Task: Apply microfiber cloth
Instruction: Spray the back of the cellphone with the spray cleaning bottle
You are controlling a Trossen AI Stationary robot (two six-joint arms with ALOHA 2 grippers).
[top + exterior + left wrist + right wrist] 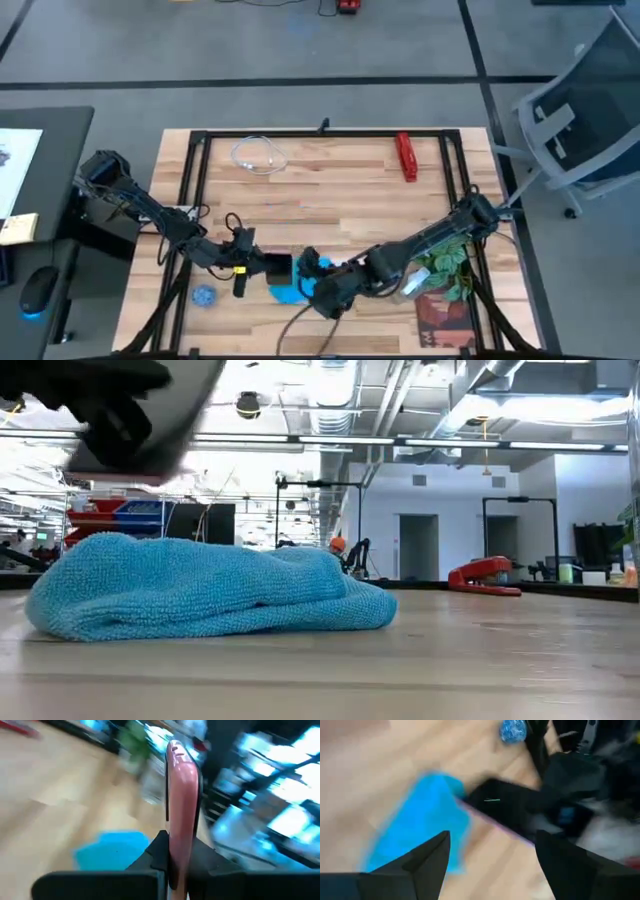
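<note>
Both grippers meet near the table's front edge (330, 345): left gripper (258, 266) clamps the pink-backed phone (181, 795), right gripper (492, 855) gapes above the crumpled sky-blue microfiber cloth (200, 585).

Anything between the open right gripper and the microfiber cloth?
Yes, the phone: in the right wrist view the right gripper hangs over the microfiber cloth, the phone partly intervening.

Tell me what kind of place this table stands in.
Probably a robotics lab or workshop: exposed ceiling ducts and strip lights overhead, other equipment frames beyond the wooden table, an office chair beside it.
</note>
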